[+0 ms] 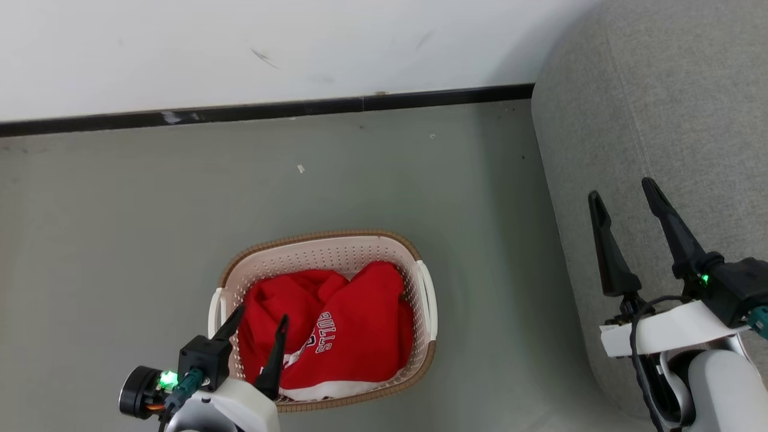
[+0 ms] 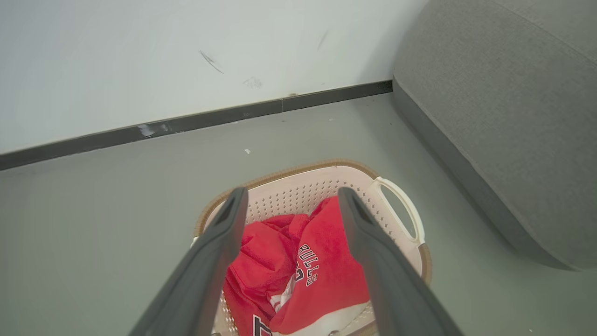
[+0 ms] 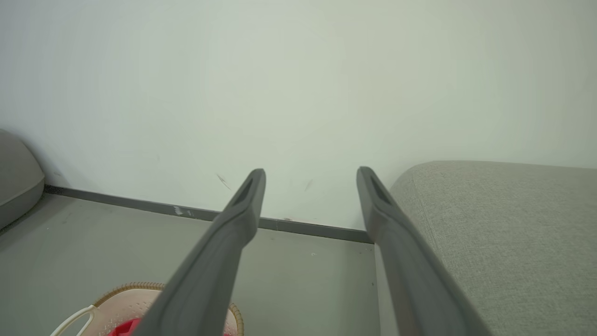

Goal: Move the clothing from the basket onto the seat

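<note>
The red clothing [image 1: 336,327] with white "BULLS" lettering lies heaped in the cream perforated basket [image 1: 427,282] on the floor. My left gripper [image 1: 259,317] hangs open above the basket's near left part, with nothing between its fingers. In the left wrist view the clothing [image 2: 322,270] and the basket [image 2: 298,191] lie just beyond that open gripper [image 2: 291,196]. The grey seat [image 1: 660,120] fills the right side. My right gripper [image 1: 621,189] stands open over the seat's edge, empty. In the right wrist view, its open gripper [image 3: 310,172] points at the wall, with the seat [image 3: 503,224] at right and the basket [image 3: 116,303] low left.
A white wall [image 1: 270,48] with a black skirting strip [image 1: 270,111] closes off the far side. Grey floor [image 1: 120,228] lies around the basket, with a gap between it and the seat. Another grey cushion [image 3: 16,186] edges in at the right wrist view's left.
</note>
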### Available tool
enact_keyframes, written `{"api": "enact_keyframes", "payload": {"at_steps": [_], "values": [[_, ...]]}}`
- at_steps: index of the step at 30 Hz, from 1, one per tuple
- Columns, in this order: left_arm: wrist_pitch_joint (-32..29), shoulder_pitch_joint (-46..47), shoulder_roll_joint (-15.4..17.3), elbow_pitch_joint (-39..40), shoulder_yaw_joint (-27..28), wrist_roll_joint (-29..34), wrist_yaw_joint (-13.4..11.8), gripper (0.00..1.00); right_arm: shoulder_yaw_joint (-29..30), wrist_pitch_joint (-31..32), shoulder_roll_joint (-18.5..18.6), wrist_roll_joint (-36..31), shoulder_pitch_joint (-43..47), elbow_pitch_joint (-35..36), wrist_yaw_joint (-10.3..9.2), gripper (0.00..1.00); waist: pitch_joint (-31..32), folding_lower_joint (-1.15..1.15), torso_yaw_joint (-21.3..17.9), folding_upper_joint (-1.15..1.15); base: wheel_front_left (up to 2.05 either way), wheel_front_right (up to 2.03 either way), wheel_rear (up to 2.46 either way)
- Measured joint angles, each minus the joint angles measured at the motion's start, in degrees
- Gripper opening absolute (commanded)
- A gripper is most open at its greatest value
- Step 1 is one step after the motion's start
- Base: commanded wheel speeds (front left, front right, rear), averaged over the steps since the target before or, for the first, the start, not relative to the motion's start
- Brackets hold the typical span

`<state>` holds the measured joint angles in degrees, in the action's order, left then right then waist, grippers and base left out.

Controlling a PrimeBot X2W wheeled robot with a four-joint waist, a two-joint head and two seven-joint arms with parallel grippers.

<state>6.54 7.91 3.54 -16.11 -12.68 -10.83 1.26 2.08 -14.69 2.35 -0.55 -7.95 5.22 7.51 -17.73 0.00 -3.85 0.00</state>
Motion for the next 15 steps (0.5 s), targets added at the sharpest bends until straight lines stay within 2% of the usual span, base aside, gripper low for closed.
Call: {"api": "enact_keyframes", "payload": {"at_steps": [15], "values": [[-1.0,8.7,-0.9,-5.2,-4.3,0.9,1.4,1.0,-2.2,0.0,0.1,0.0,-9.2,0.5,0.0,1.0,-10.8,0.0,-0.8,0.0,0.0,0.0,0.0]]}}
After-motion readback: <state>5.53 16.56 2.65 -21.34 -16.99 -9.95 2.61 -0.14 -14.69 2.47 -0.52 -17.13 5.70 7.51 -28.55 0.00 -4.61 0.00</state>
